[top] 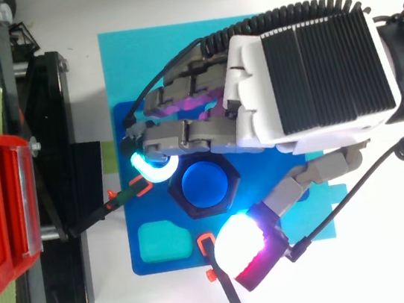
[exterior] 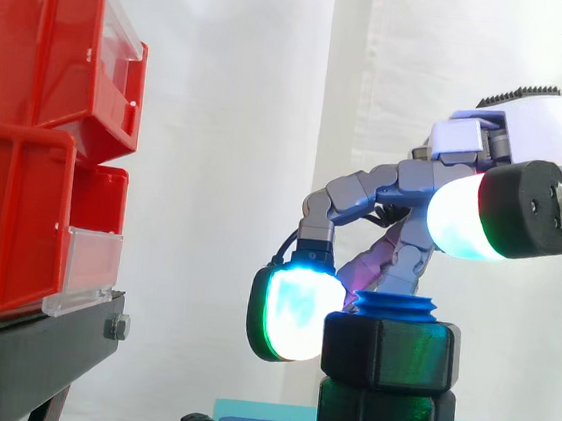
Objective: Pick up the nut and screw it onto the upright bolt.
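Over the cyan mat the hand stands released, one fingertip beside the black hex nut and thumb clear, the nut sitting above a lower nut on the blue bolt; it looks like rigid, light plastic, best pinched across opposite flats.

Nothing readable is showing: no text, label or number on the red bins, nut or blue base.

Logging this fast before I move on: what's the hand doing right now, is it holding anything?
Hand: open, gripping nothing. One of its fingers sits at the side of the upper nut on the bolt; the thumb is clear of it.
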{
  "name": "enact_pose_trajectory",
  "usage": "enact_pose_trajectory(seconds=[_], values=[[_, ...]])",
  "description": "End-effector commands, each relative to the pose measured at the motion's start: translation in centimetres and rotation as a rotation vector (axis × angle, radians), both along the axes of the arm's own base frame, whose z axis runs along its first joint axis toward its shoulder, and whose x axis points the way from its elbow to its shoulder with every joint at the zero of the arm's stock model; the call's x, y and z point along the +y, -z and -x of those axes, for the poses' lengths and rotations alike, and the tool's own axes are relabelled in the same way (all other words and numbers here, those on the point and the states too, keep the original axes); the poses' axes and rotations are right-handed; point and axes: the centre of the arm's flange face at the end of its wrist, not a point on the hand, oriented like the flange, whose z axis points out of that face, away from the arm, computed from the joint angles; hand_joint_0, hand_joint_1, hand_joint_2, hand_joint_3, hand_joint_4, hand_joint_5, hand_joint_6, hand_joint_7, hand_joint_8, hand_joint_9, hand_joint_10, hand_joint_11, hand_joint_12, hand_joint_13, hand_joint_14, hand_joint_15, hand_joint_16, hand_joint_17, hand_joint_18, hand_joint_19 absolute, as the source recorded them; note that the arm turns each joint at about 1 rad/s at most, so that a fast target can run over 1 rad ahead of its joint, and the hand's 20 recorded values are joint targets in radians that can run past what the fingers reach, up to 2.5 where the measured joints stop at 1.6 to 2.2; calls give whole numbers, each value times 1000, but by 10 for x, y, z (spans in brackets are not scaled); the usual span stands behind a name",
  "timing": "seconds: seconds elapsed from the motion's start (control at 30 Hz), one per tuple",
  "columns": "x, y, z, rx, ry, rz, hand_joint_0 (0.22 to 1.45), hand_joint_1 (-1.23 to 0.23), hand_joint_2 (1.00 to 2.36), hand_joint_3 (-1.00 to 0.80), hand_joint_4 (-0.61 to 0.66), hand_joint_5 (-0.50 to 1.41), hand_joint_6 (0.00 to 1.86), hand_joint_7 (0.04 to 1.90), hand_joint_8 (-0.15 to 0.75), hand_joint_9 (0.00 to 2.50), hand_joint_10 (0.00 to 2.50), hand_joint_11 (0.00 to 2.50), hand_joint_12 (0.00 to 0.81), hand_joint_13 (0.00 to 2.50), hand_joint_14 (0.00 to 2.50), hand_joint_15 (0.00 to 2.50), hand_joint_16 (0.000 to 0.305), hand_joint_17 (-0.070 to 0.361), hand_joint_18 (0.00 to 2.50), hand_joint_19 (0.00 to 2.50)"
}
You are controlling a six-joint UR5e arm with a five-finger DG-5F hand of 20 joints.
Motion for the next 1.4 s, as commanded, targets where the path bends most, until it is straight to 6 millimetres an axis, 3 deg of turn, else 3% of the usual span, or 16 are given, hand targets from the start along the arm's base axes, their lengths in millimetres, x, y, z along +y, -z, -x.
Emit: enact_pose_trajectory(seconds=[0.0, 0.33, 0.7, 1.1, 1.37], values=[[-1, 0, 0, 1, 0, 1, 432, -227, 1000, -500, 120, 34, 504, 1270, 304, 1172, 2, 62, 405, 688, 2, 48, 56, 127, 598, 267], [-5, 19, 7, 24, 6, 5, 442, -234, 1000, -500, 109, 57, 504, 1299, 279, 1307, 3, 70, 391, 760, 2, 60, 54, 121, 643, 259], [-14, 19, 9, 29, 15, 4, 447, -236, 1000, -500, 99, 85, 503, 1373, 240, 1490, 1, 89, 373, 875, 1, 68, 51, 115, 748, 277], [-18, 20, 10, 36, 20, 6, 434, -233, 1000, -500, 123, 82, 504, 1343, 237, 1484, 3, 78, 377, 858, 1, 58, 53, 119, 753, 276], [-14, 31, 13, 41, 15, 7, 424, -217, 1000, -500, 131, 93, 504, 1359, 231, 1548, 0, 80, 371, 899, 1, 62, 54, 121, 794, 278]])
